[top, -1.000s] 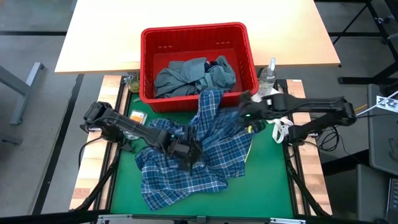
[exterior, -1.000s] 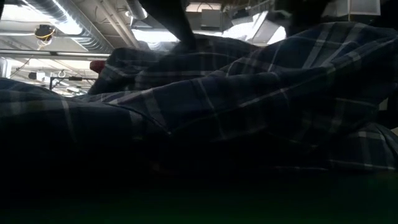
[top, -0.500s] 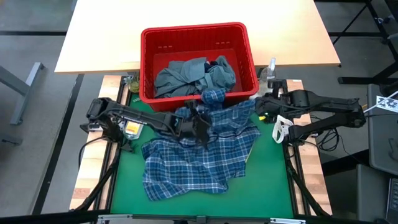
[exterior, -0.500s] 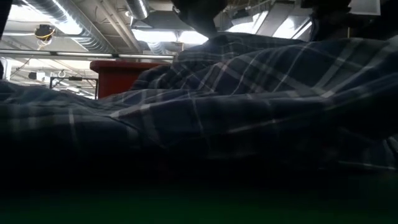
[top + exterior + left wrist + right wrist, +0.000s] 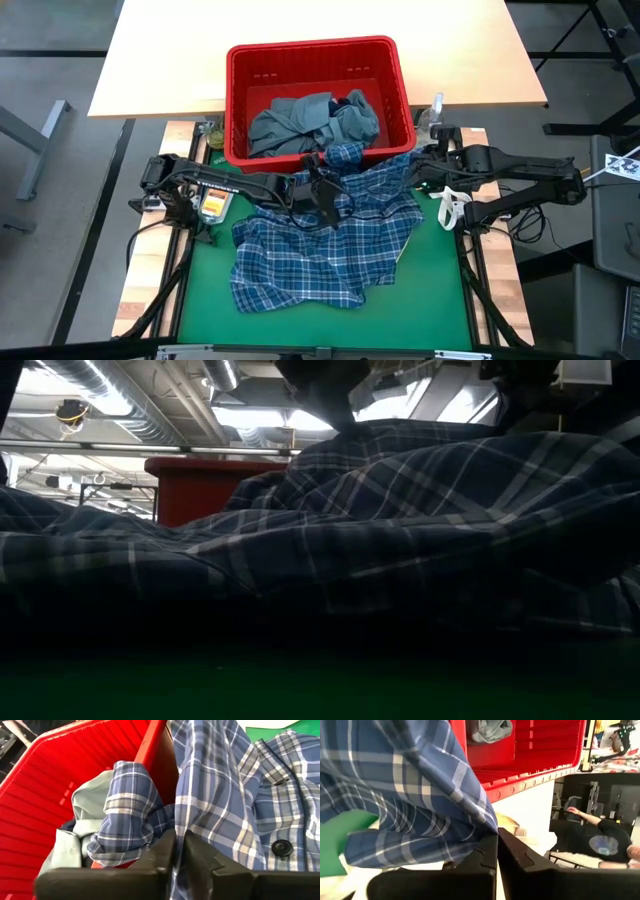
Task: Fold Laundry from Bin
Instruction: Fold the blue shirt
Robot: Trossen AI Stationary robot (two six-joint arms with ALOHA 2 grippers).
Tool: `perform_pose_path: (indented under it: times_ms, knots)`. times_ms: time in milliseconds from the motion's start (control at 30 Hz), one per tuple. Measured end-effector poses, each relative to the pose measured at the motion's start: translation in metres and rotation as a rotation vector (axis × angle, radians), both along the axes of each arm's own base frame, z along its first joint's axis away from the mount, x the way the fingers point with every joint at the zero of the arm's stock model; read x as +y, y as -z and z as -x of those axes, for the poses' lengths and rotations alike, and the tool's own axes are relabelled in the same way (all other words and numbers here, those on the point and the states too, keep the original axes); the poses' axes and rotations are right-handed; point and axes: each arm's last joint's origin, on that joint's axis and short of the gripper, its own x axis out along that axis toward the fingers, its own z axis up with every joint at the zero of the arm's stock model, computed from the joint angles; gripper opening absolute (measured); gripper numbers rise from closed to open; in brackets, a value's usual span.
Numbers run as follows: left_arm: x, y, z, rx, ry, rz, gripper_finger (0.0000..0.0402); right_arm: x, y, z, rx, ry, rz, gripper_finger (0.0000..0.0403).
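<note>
Landmark = red basket [image 5: 316, 55], sitting at the far edge of the green mat [image 5: 300, 325].

Plaid shirt [image 5: 320, 250] lies spread on the mat just in front of the basket. One corner of it is draped up over the basket's near rim, w/ a fold hanging inside, as the left wrist view shows. In the low view the shirt [image 5: 400, 530] fills nearly everything; the basket [image 5: 200, 485] shows behind it.

Left gripper [image 5: 322, 195] is right at the basket's near wall, about mid-width, over the shirt's top edge. Its fingers [image 5: 160, 855] are pressed nearly together w/ plaid cloth pinched between them, so it's clamped on the shirt.

Right gripper [image 5: 418, 170] is just off the basket's near right corner, at the shirt's right edge. Jaws are together, and the shirt's hem runs down into the tips in the right wrist view [image 5: 496, 847], so it's gripping the cloth too.

Grey-blue garment [image 5: 305, 120] is bunched inside the basket, w/ a dark navy piece [image 5: 357, 100] next to it toward the right wall.

A clear bottle [image 5: 432, 118] stands just outside the basket's right wall. A person [image 5: 605, 840] shows in the room beyond the table.
</note>
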Motion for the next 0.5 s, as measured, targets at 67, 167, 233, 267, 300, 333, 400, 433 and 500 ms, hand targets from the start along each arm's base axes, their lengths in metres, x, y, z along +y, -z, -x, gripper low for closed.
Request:
perform_pose_path:
  times_ms: [67,167,233,267,300,333,400,433,500]
  knots:
    - [0.0,0.0,0.0,0.0,-0.001,0.0,0.0055,0.0,0.0,0.0,0.025,-0.019,0.013,0.0005]
    - [0.001,0.0,0.0,0.0,-0.011,-0.011,0.0078,-0.001,-0.001,0.0,0.029,-0.016,0.036,0.0005]
    - [0.001,-0.001,0.0,-0.001,-0.03,-0.029,0.0088,-0.001,-0.001,0.001,0.035,-0.015,0.04,0.0011]
    - [0.001,-0.001,0.001,-0.003,-0.038,-0.036,0.0092,-0.002,-0.001,0.001,0.042,-0.009,0.039,0.0018]
    - [0.001,-0.001,0.0,-0.007,-0.043,-0.041,0.0095,-0.004,0.0,0.002,0.052,-0.001,0.038,0.0028]
    - [0.001,-0.003,0.001,-0.012,-0.046,-0.043,0.0096,-0.005,0.0,0.004,0.065,0.01,0.03,0.004]
    - [0.002,-0.006,0.003,-0.022,-0.046,-0.042,0.0097,-0.01,0.001,0.007,0.088,0.037,0.02,0.007]
    - [0.002,-0.008,0.004,-0.031,-0.046,-0.041,0.0098,-0.013,0.001,0.008,0.093,0.052,0.019,0.0086]
    - [0.001,-0.014,0.007,-0.047,-0.042,-0.039,0.0098,-0.018,0.001,0.009,0.097,0.082,0.019,0.0117]
